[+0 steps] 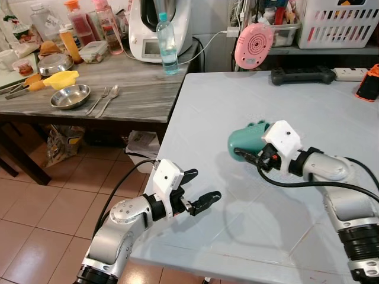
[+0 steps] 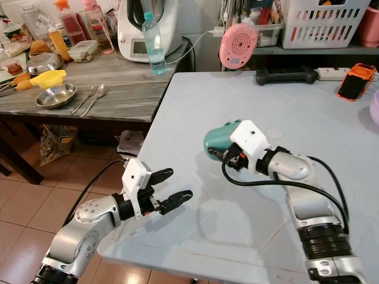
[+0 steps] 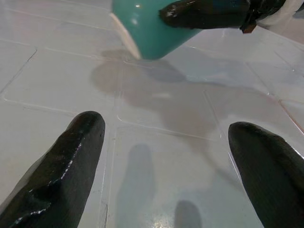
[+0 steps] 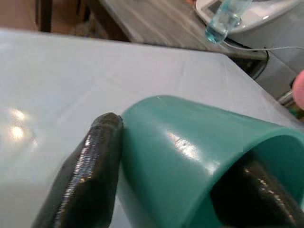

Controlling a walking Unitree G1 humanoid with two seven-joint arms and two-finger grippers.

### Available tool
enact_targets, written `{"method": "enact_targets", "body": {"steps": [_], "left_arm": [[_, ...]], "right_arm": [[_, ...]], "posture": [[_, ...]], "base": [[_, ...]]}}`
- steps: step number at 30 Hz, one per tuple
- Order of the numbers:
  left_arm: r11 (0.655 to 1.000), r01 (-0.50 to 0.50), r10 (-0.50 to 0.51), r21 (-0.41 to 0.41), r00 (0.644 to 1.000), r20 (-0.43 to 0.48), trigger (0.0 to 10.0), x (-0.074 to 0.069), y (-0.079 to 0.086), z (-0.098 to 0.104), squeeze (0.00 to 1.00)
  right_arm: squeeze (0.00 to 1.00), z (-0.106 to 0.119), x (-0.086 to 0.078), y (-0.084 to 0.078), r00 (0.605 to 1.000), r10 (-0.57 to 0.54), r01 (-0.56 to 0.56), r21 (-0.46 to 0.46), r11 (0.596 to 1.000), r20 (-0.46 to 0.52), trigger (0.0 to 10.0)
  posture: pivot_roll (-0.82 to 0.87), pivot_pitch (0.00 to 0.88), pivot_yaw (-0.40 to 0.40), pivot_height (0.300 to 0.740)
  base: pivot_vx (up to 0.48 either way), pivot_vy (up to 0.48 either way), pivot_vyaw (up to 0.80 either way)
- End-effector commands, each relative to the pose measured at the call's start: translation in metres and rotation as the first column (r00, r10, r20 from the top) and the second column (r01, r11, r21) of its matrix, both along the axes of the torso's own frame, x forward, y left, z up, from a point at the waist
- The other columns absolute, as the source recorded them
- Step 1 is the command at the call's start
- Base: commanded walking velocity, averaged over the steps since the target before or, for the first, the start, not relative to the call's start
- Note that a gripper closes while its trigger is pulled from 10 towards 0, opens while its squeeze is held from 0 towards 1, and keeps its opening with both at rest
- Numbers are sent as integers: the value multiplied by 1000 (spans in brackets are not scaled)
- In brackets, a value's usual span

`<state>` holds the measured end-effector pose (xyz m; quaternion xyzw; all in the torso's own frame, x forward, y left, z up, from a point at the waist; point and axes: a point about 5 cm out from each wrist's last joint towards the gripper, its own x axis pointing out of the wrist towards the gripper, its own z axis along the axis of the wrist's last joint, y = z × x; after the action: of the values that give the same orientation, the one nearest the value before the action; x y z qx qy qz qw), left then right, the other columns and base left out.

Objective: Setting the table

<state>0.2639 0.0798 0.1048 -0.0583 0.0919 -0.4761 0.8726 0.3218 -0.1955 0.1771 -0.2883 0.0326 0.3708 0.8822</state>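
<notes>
A teal cup (image 1: 246, 141) lies tilted on its side just above the pale blue table (image 1: 237, 219), its mouth towards my right arm. My right gripper (image 1: 250, 155) is shut on the cup's rim. In the right wrist view one black finger (image 4: 90, 175) presses the outer wall and the other sits inside the cup (image 4: 190, 152). My left gripper (image 1: 203, 184) hovers open over the table's front left corner with nothing between its fingers. The left wrist view looks along those fingers at the cup (image 3: 147, 28) held further in.
A wooden side table (image 1: 136, 89) on the left carries a steel bowl (image 1: 70, 96), a fork and spoon (image 1: 105, 99), a water bottle (image 1: 167, 44) and jars. At the blue table's far edge lie a black device (image 1: 302, 75) and an orange object (image 1: 368, 86).
</notes>
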Motion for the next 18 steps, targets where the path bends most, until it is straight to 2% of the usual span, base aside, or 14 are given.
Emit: {"method": "enact_targets", "body": {"steps": [1,7,13,16,18], "left_arm": [[1000,-12,12,18,1000,4,10000,2,2,-1,0],[1000,-11,11,10,1000,-3,10000,3,-2,-1,0],[1000,-11,11,8,1000,-7,10000,3,-3,-1,0],[1000,-12,12,6,1000,-10,10000,3,-5,-1,0],[1000,-13,13,1,1000,-15,10000,2,-6,-2,0]], "right_arm": [[0,10,1,1,998,46,-45,-56,997,30,0],[0,11,-5,-13,995,98,-98,-198,975,-7,0],[0,12,-8,-17,988,145,-153,-256,954,-50,0],[0,14,-9,-19,978,187,-205,-303,931,-89,0],[0,17,-11,-19,958,242,-282,-339,898,-156,0]], "posture": [[-107,0,92,740],[-117,0,87,740],[-122,0,82,740],[-127,0,76,740],[-131,0,67,740]], "base": [[0,0,0],[0,0,0],[0,0,0],[0,0,0],[0,0,0]]}}
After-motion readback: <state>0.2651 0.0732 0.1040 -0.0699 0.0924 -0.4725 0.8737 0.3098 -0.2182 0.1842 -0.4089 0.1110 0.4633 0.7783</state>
